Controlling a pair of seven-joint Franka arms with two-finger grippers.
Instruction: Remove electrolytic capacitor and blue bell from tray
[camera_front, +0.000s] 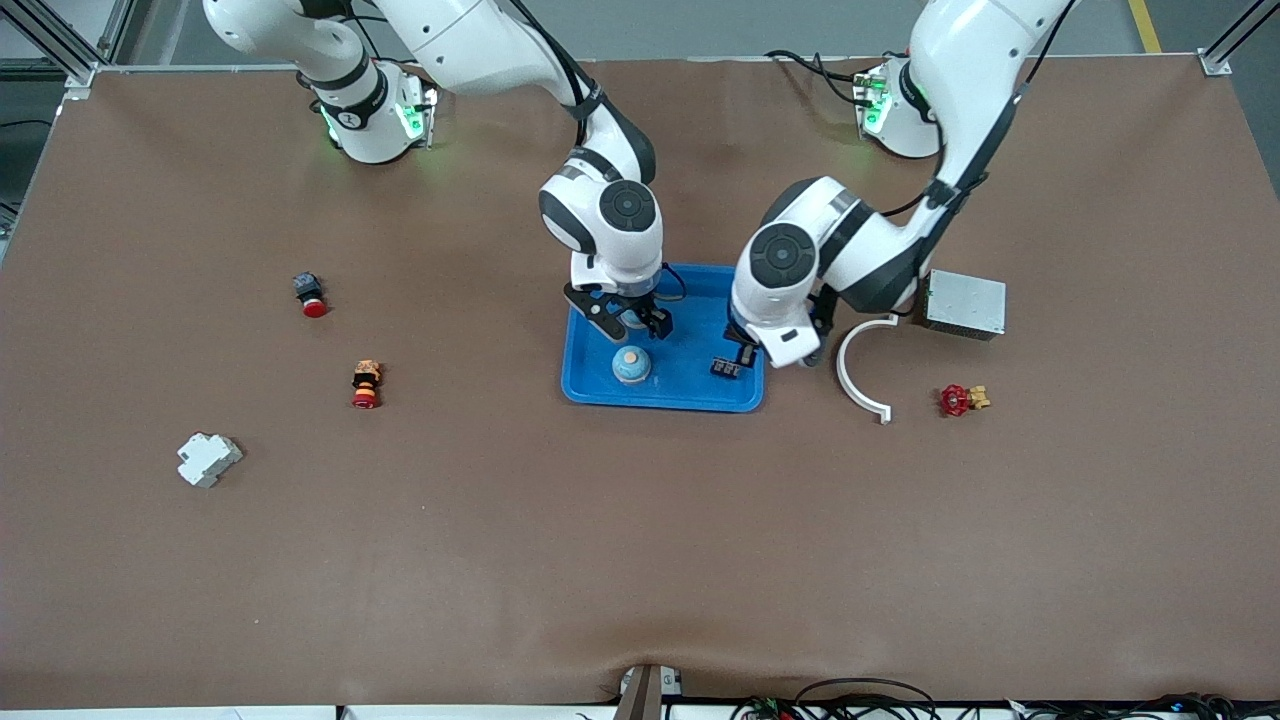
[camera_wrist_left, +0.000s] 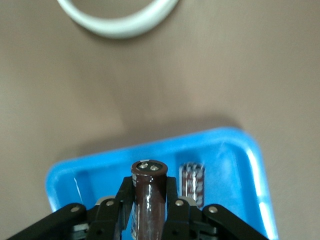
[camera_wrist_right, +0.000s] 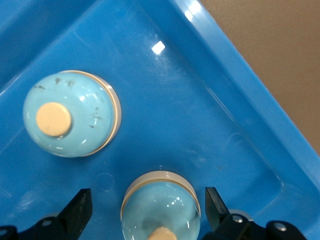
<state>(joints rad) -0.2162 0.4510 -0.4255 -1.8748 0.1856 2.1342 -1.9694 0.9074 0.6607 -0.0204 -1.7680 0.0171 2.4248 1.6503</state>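
A blue tray (camera_front: 690, 300) lies mid-table. My left gripper (camera_wrist_left: 149, 185) is shut on a brown capacitor (camera_wrist_left: 149, 200), held just over the tray's corner toward the left arm's end (camera_front: 742, 355). A second capacitor (camera_wrist_left: 192, 182) lies in the tray (camera_wrist_left: 235, 150) beside it. My right gripper (camera_wrist_right: 147, 197) hangs open low over the tray (camera_wrist_right: 200, 100). A light blue bell (camera_wrist_right: 161, 205) stands between its fingers with a gap on each side. Another light blue bell (camera_wrist_right: 70, 114) with a cream button stands in the tray, nearer the front camera (camera_front: 631, 365).
A white curved strip (camera_front: 858, 370) lies beside the tray toward the left arm's end, with a grey metal box (camera_front: 965, 303) and a red valve (camera_front: 960, 400) past it. Toward the right arm's end lie a red button (camera_front: 310, 295), an orange-red button (camera_front: 366, 385) and a white block (camera_front: 208, 459).
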